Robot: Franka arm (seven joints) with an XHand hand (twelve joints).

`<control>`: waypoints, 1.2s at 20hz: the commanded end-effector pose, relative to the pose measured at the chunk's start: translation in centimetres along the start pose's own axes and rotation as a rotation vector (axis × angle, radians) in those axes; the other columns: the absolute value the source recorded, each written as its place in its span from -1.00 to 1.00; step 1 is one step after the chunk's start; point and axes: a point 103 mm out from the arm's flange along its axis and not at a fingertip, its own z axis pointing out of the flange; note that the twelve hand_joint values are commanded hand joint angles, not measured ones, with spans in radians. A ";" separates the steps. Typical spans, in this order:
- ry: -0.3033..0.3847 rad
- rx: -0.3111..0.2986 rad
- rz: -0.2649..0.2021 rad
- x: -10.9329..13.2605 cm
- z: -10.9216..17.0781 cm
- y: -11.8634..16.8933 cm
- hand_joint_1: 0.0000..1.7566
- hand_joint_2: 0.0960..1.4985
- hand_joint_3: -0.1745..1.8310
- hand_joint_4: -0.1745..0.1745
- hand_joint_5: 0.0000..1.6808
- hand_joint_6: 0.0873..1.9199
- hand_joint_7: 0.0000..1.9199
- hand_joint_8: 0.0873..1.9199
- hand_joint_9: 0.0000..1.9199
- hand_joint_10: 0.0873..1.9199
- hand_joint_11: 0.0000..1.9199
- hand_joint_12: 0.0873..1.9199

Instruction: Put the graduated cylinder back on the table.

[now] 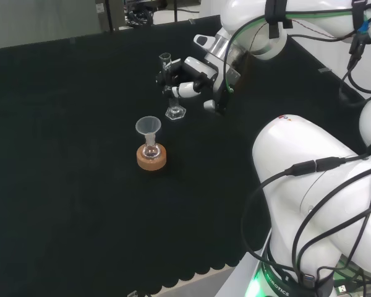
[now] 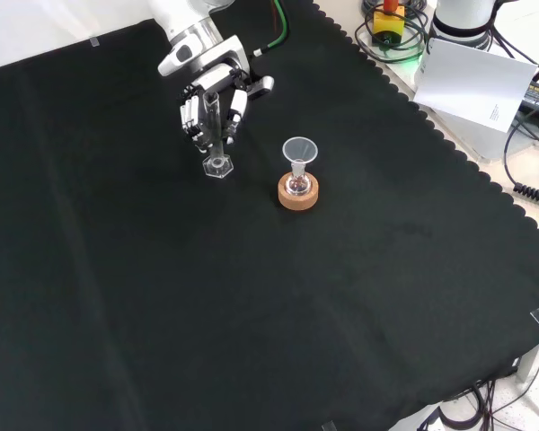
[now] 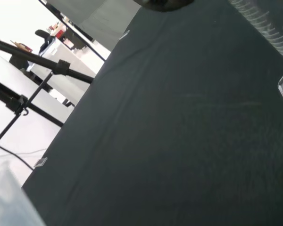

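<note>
Cloth (image 1: 68, 185): black, spread over the whole bench, scalloped along the near edge in the head view.
Ring (image 1: 151, 157): cork, flat on the cloth, nearest of the ware in the head view; in the front view (image 2: 298, 194) just right of the cylinder's foot and apart from it.
Flask (image 1: 151, 149): small, clear, seated in the ring.
Funnel (image 1: 148, 127): clear, mouth up, stem down in the flask's neck; seen too in the front view (image 2: 299, 150).
Cylinder (image 1: 170, 86): clear, upright, beyond the ring in the head view; hexagonal foot down on the cloth or held above it, contact hard to tell; foot clear in the front view (image 2: 217, 167); graduation marks close up in the wrist view (image 3: 269, 26).
Hand (image 1: 195, 77): black and white, to the right of the cylinder in the head view, fingers curled round the tube above the foot; reaching in from the top of the front view (image 2: 211, 108), fingers pointing down around the tube.
Arm (image 1: 309, 185): white links at the right of the head view.
</note>
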 end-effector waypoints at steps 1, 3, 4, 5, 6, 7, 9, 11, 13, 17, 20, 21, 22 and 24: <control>0.019 -0.007 -0.007 -0.5 1.1 0.6 0.55 0.47 -0.82 0.44 0.21 -0.38 -0.02 0.11 0.36 -0.96 0.05 -0.11; 0.025 -0.012 -0.011 -0.7 1.3 0.7 0.54 0.47 -0.82 0.44 0.21 -0.38 -0.02 0.11 0.36 -0.96 0.04 -0.11; 0.027 -0.011 -0.012 -0.8 1.3 0.7 0.54 0.47 -0.82 0.44 0.21 -0.38 -0.03 0.12 0.36 -0.96 0.04 -0.10; 0.030 -0.010 -0.013 -0.9 1.4 0.7 0.54 0.47 -0.82 0.43 0.21 -0.38 -0.03 0.12 0.36 -0.96 0.04 -0.10; 0.030 -0.010 -0.016 -1.0 1.5 0.7 0.54 0.47 -0.82 0.43 0.21 -0.37 -0.03 0.12 0.35 -0.96 0.04 -0.10; 0.044 -0.012 -0.019 -1.3 1.3 0.6 0.54 0.48 -0.82 0.43 0.21 -0.37 -0.03 0.13 0.35 -0.96 0.03 -0.10; 0.056 -0.019 -0.019 -2.0 1.0 0.4 0.54 0.48 -0.82 0.43 0.21 -0.37 -0.03 0.13 0.35 -0.96 0.03 -0.10; 0.048 -0.013 -0.013 -1.7 1.4 0.6 0.54 0.48 -0.82 0.43 0.20 -0.37 -0.04 0.14 0.35 -0.96 0.03 -0.09; 0.039 -0.003 -0.012 -1.4 2.1 0.8 0.54 0.48 -0.82 0.42 0.20 -0.36 -0.04 0.14 0.35 -0.96 0.02 -0.09; 0.037 0.003 -0.011 -1.1 3.0 1.0 0.54 0.48 -0.82 0.42 0.20 -0.36 -0.04 0.14 0.34 -0.96 0.02 -0.09; 0.031 0.001 -0.009 -0.9 3.2 1.0 0.54 0.48 -0.82 0.42 0.20 -0.36 -0.04 0.14 0.34 -0.96 0.02 -0.08; 0.035 0.001 -0.010 -0.9 3.3 1.0 0.54 0.48 -0.82 0.42 0.20 -0.36 -0.04 0.14 0.34 -0.96 0.02 -0.08; 0.038 0.002 -0.009 -0.9 3.3 1.0 0.54 0.48 -0.82 0.42 0.20 -0.36 -0.04 0.15 0.34 -0.96 0.01 -0.08; 0.047 0.006 -0.009 -1.0 3.3 1.0 0.54 0.49 -0.82 0.41 0.19 -0.36 -0.05 0.15 0.33 -0.96 0.01 -0.08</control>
